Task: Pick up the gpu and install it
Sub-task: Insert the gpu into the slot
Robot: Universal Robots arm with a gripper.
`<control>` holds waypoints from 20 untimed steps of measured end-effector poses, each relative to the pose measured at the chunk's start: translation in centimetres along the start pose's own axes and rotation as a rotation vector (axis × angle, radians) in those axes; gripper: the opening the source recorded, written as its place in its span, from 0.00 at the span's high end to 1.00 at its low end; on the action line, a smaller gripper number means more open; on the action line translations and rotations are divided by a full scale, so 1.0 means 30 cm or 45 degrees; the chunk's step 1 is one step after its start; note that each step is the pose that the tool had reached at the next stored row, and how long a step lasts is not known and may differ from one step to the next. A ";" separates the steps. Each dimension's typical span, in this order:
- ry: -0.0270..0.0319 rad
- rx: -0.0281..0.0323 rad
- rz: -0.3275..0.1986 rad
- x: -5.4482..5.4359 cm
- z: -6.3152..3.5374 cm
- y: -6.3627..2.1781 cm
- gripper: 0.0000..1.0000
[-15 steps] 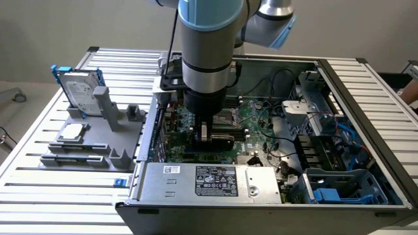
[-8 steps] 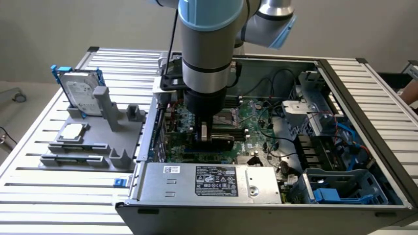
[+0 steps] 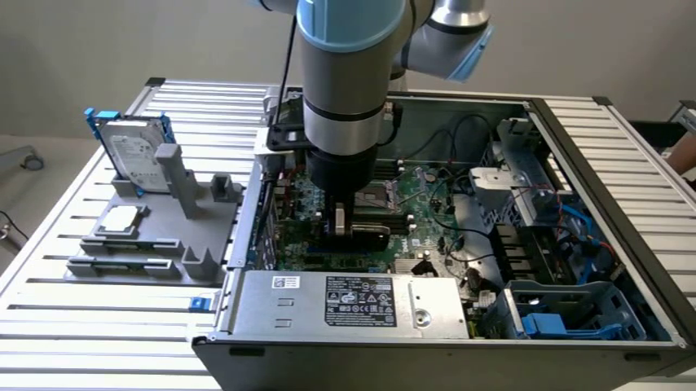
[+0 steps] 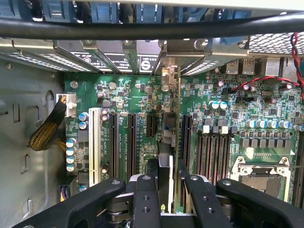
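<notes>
Gripper (image 4: 165,190) with black fingers (image 4: 145,199) is closed on the gpu (image 4: 166,156), a thin green circuit card with a black face, held edge-on and upright. Card and gripper sit low inside the open grey computer case (image 3: 609,138), directly over the green motherboard (image 4: 228,128) and its black expansion slots (image 4: 130,137)

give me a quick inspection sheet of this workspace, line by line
surface: slatted metal table carrying an open computer case.
job's things: gpu held edge-on over the motherboard slots.
clutter: hard drive upright in grey fixture; CPU chip lying on it.
grippers: claw shut on the gpu, inside the case.
cables: black and blue wires in the case; braided bundle.
surroundings: plain wall, other things partly seen at the edges.
</notes>
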State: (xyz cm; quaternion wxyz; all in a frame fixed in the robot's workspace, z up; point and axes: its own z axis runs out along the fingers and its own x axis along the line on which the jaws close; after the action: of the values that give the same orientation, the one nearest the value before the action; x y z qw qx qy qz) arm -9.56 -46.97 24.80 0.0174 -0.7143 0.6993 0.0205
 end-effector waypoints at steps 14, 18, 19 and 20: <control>-0.0029 -0.0075 0.000 -0.001 0.003 0.001 0.73; -0.0049 -0.0125 0.001 -0.001 0.005 0.002 0.67; -0.0042 -0.0139 0.000 -0.001 0.004 0.001 0.67; -0.0034 -0.0157 0.001 -0.001 0.003 0.002 0.67</control>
State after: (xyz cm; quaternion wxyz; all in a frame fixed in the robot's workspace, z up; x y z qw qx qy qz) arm -9.61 -46.94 24.71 0.0139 -0.7142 0.6993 0.0257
